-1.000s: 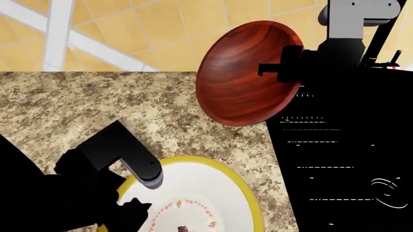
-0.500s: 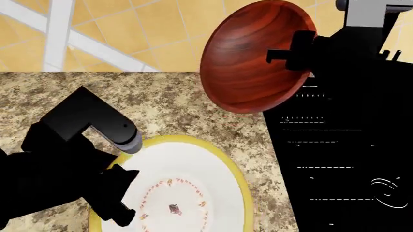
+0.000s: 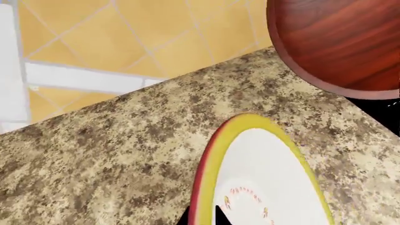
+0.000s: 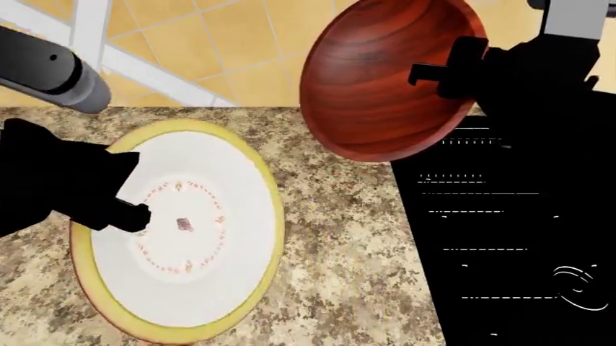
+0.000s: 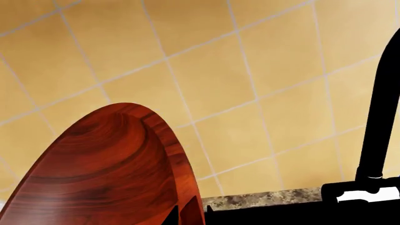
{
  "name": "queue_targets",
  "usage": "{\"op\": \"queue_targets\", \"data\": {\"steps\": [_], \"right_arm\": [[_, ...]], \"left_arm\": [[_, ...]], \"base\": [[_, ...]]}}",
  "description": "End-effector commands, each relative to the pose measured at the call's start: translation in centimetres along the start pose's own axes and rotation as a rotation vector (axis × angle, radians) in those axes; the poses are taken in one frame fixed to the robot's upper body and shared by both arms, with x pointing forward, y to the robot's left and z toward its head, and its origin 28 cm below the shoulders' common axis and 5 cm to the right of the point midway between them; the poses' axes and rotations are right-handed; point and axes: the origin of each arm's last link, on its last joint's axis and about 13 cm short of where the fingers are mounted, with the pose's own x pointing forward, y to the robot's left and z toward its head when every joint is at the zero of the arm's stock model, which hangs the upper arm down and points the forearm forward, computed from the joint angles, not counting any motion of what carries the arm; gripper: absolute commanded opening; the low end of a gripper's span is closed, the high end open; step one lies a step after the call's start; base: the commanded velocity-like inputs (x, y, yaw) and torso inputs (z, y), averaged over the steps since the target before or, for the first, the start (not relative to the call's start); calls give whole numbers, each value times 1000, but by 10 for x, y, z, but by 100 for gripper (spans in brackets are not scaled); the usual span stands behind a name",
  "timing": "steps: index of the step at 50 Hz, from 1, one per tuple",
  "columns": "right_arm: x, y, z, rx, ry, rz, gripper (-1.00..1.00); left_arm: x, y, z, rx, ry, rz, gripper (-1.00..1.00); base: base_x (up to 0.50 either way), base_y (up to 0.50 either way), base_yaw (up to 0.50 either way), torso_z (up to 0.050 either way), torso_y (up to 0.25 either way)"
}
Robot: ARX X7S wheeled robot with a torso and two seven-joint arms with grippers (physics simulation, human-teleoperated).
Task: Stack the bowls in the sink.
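Observation:
My left gripper (image 4: 120, 215) is shut on the rim of the white bowl (image 4: 192, 238), which has a yellow rim and small red marks. That bowl is held tilted above the speckled countertop (image 4: 337, 238). In the left wrist view the fingertips (image 3: 203, 216) pinch the yellow rim of the white bowl (image 3: 262, 178). My right gripper (image 4: 438, 74) is shut on the rim of the reddish-brown wooden bowl (image 4: 385, 79). It hangs steeply tilted over the left edge of the black sink (image 4: 520, 245). The right wrist view shows the wooden bowl (image 5: 100, 173) pinched in the gripper (image 5: 187, 213).
The tall black faucet (image 5: 381, 108) rises beside the wooden bowl in the right wrist view. Yellow wall tiles (image 4: 212, 43) stand behind the countertop. Ribbed drainboard lines (image 4: 472, 213) mark the sink's surface.
My left gripper has lifted the white bowl up and to the left, tilting it more edge-on to the camera. The wooden bowl has risen slightly with the right gripper.

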Motion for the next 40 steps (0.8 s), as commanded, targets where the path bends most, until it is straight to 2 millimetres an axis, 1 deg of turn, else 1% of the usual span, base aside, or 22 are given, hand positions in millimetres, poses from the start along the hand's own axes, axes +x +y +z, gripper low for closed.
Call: {"op": "queue_targets", "data": {"steps": [1,9,17,24,35,40], "right_arm": [[0,0,2,32,-20,15,-100],[2,0,2,42,-17,21,-100],[1,1,1,49,-26,30,-100],[0,1,2,57,-33,33,-100],[-6,1,3,21,-136,49,-100],[-9,2,5,2,-132,52,-100]], "left_arm": [[-24,10,20,-97,-208,120,-100],[-38,15,34,-164,-330,185,-100],[-45,19,40,-184,-380,237,-100],[-44,17,43,-167,-396,247,-100],[-34,20,40,-177,-410,299,-100],[-34,21,40,-181,-418,316,-100]], "base": [[0,0,0,0,0],[0,0,0,0,1],[0,0,0,0,0],[0,0,0,0,1],[0,0,0,0,0],[-110,0,0,0,2]]}}
